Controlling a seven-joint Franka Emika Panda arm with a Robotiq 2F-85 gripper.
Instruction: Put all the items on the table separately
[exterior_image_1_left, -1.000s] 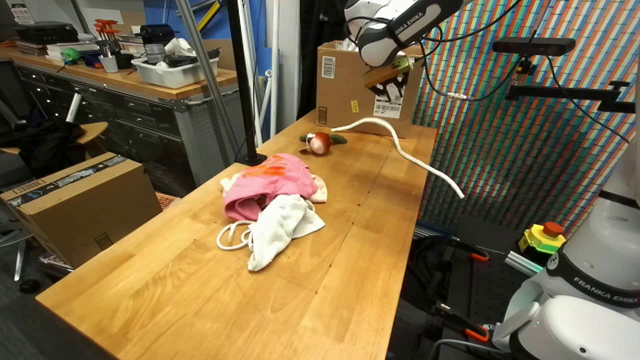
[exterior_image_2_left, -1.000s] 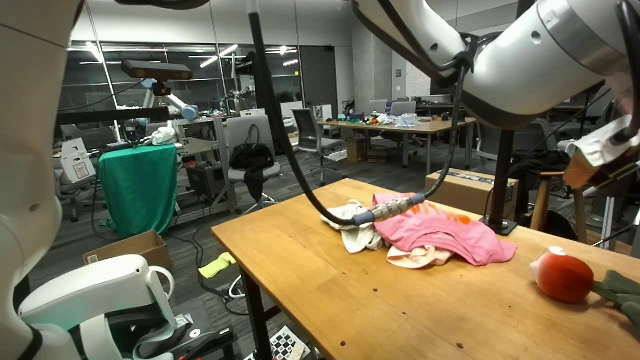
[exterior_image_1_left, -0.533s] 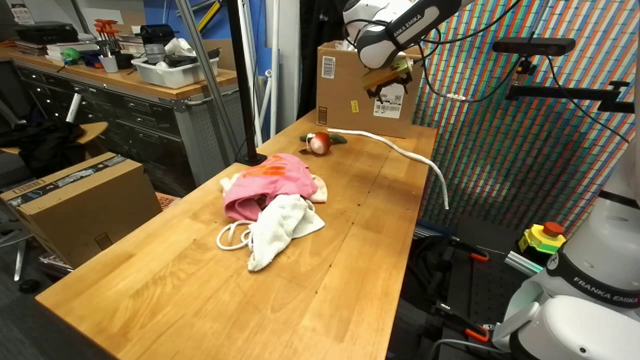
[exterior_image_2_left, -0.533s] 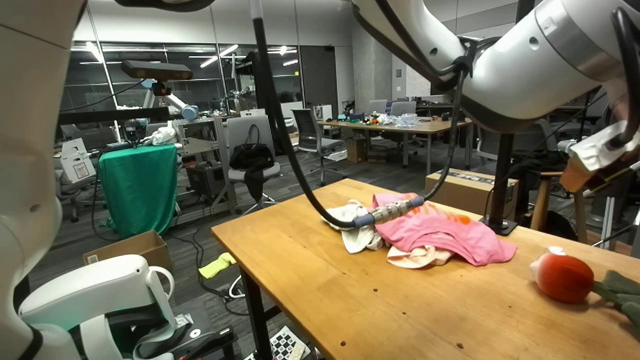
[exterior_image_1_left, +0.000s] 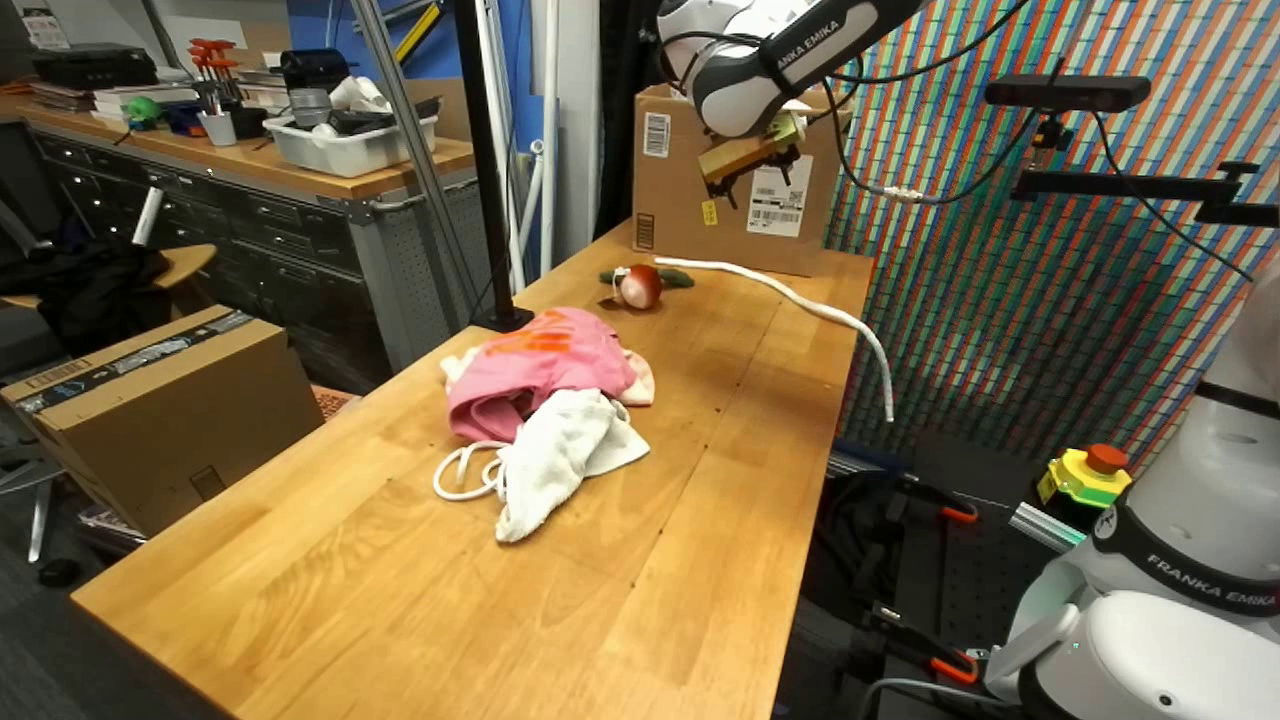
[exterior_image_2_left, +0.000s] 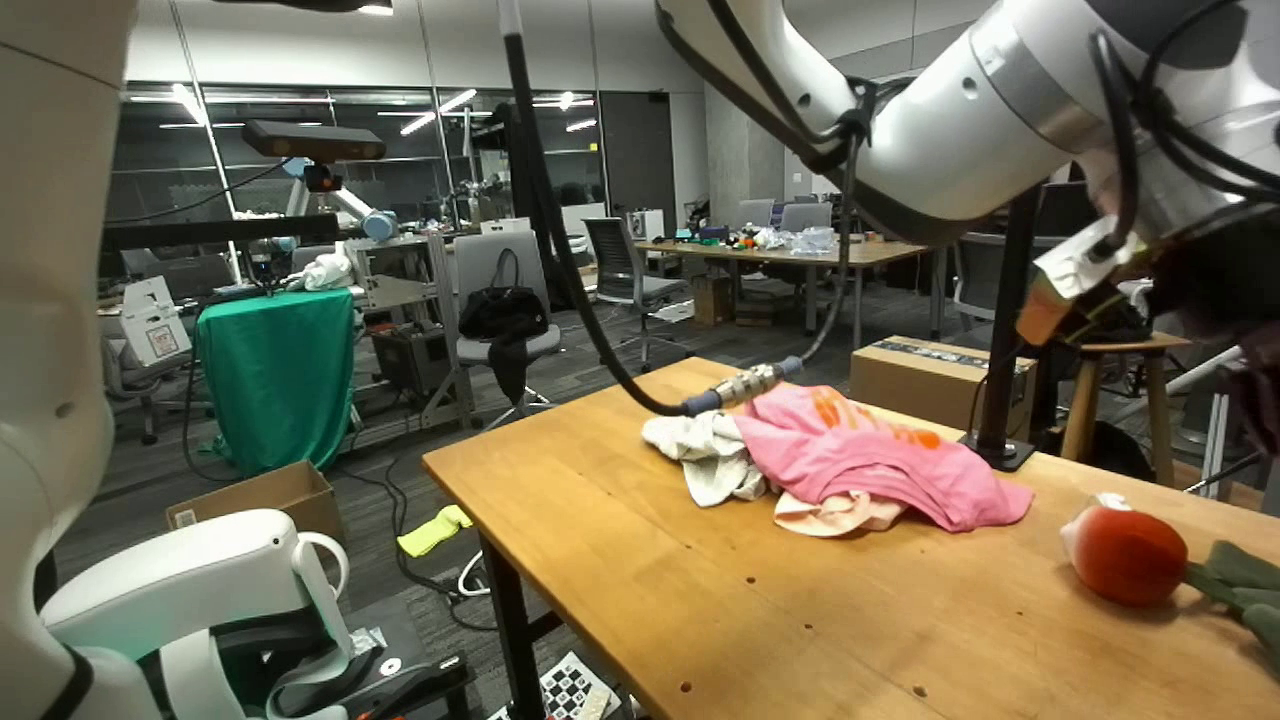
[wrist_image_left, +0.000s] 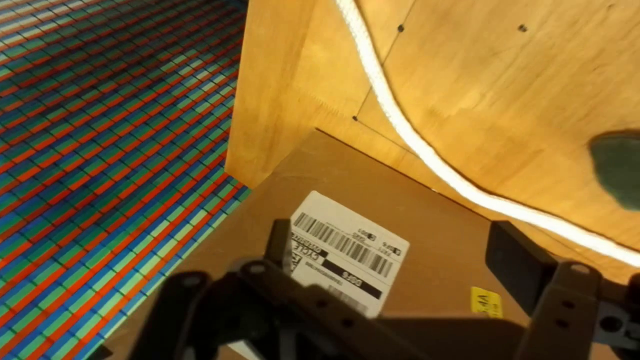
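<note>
The tabletop (exterior_image_1_left: 400, 590) fills the centre of an exterior view; left of middle, the pink cloth (exterior_image_1_left: 550, 350) touches the white cloth (exterior_image_1_left: 562, 458), probably awaiting parting. In the wrist view's upper right lies the rope (wrist_image_left: 424, 151), likely set apart deliberately; the jaws stand spread, holding nothing. The red toy (exterior_image_2_left: 1130, 556) lies at an exterior view's lower right.

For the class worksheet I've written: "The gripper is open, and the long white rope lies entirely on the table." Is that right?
Not quite: one end of the long white rope hangs past the edge of the table, as an exterior view shows. The gripper is open, as you wrote, and the rope lies only partly on the table.
</note>
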